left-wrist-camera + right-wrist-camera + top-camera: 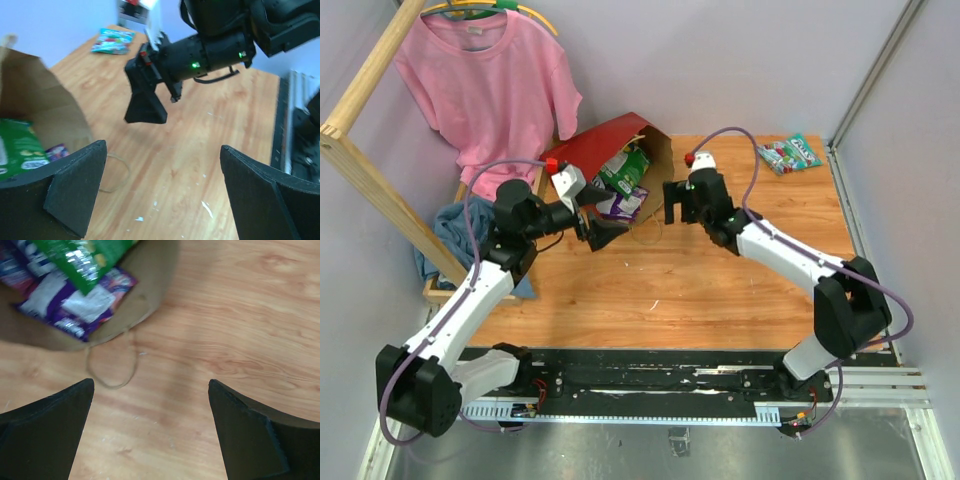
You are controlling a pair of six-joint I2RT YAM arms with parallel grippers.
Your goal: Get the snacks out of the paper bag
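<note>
- Snacks (618, 200) in the mouth of the tipped paper bag (595, 145), just ahead-left of the right gripper (150, 430); purple packet (75, 305) nearest, green packet (85, 260) behind.
- Likely light, crinkly, slippery film; best pinched at a flat sealed edge.
- Right gripper spread wide, holding nothing; left gripper (162, 190) likewise, beside the bag mouth.

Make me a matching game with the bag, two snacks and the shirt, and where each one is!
Things:
1. paper bag
2. green packet
3. teal packet
4. pink T-shirt

Places:
A. hanging up at the back left
B. inside the bag's open mouth
C. lying tipped on its side
D. out of the bag, far right

Pairs: 1-C, 2-B, 3-D, 4-A
</note>
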